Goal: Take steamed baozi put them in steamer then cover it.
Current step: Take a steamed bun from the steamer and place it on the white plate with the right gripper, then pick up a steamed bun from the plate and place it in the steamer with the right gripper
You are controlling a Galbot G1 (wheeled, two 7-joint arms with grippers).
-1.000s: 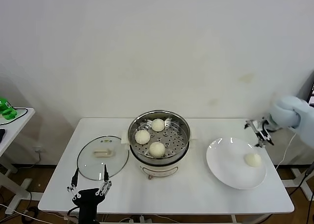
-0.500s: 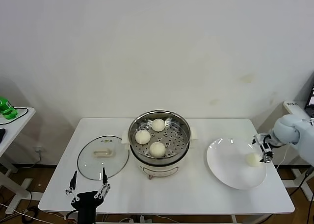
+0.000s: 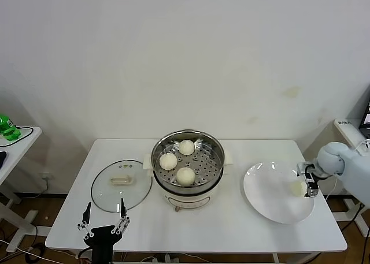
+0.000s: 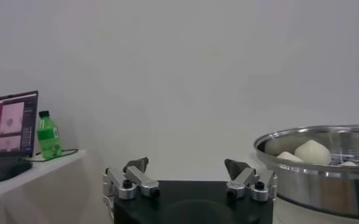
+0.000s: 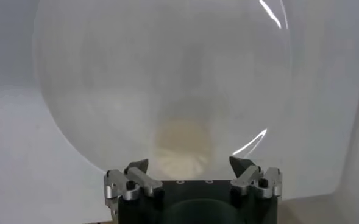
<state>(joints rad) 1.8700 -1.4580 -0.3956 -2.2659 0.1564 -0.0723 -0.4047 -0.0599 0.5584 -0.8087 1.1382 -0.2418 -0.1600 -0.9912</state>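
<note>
A: What has changed for you since a second ago?

B: Your right gripper point(image 3: 309, 180) has come down from above the flat white plate's point(image 3: 266, 203) far right edge to the 1 small cream-white bun point(image 3: 298, 188) lying there. Its fingers stand spread wide on either side of the bun; the right wrist view shows the bun point(image 5: 183, 148) just ahead of the 2 fingertips, not clamped. Your left gripper point(image 3: 104, 216) has barely shifted at the near-left table edge, fingers likewise spread and holding nothing.

A: Count things for me.

B: You have 4 buns in all: 3 sit on the perforated tray inside the round shiny steel steamer point(image 3: 188, 155) on its cream base, at the middle of the white table point(image 3: 202, 229), and 1 remains on the plate to the right. There is 1 round clear glass cover point(image 3: 121, 184) with a cream handle, lying flat on the table just left of the steamer, off the pot. 1 green bottle point(image 3: 7, 127) stands on the side table far left.
</note>
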